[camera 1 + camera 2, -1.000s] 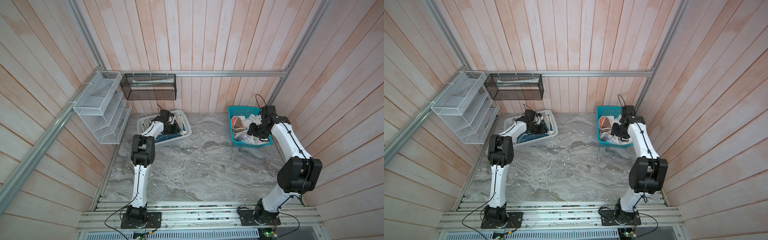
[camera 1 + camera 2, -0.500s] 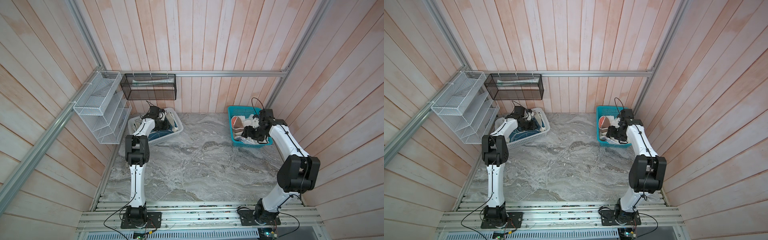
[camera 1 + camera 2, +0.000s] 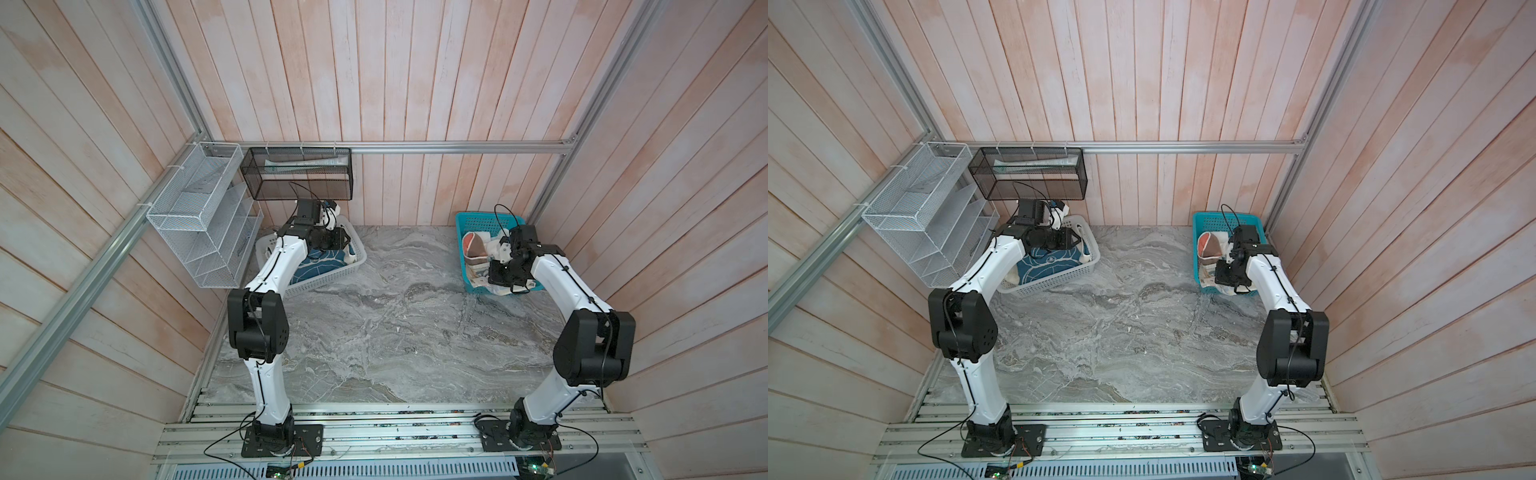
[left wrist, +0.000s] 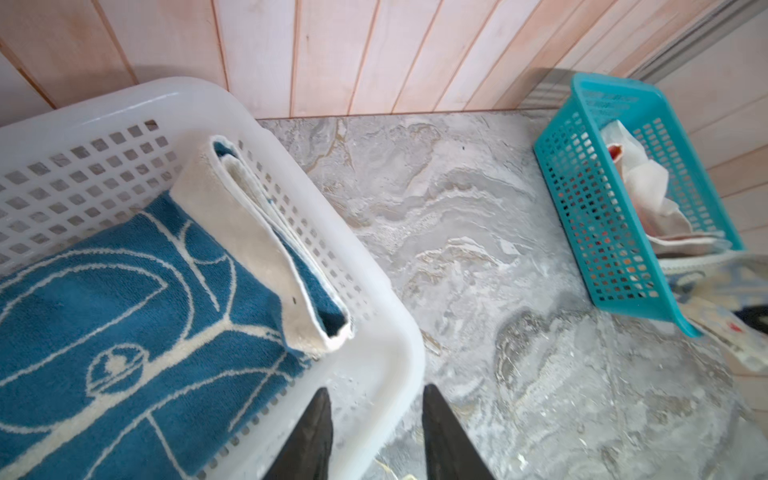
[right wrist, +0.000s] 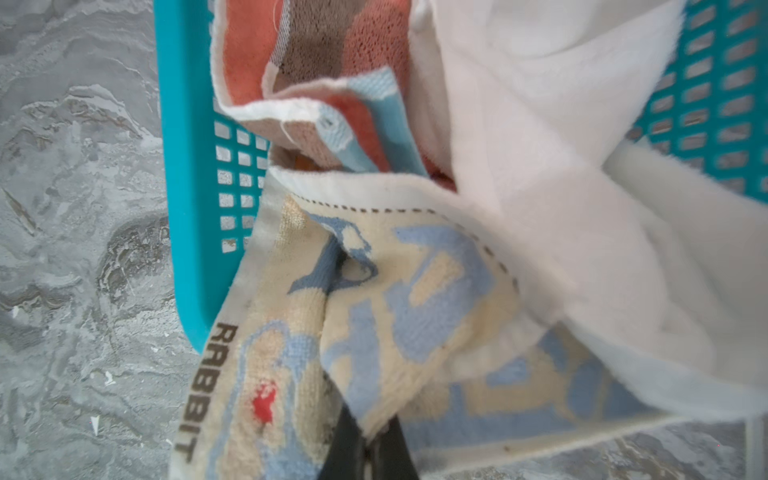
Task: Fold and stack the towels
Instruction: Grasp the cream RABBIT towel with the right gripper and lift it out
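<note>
One fold of lettered towel [image 5: 415,311] is pinched by the right gripper [image 5: 365,451] at the two-o'clock teal basket [image 3: 461,245]; lift slowly, shedding the white towel [image 5: 540,145]. Left gripper [image 4: 376,432] hangs part-open over the ten-o'clock white basket [image 3: 328,276].

Grey marbled tabletop [image 3: 395,332] bears white basket [image 3: 328,279] back-left; teal basket [image 3: 460,245] back-right

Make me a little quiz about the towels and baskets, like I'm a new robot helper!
1. True or false: the blue towel lies folded in the white basket.
2. What does the right gripper pinch? A blue towel, B lettered towel, C nothing.
3. Fill in: the lettered towel reads ___.
Key: 1 true; 2 B; 3 RABBIT.
</note>
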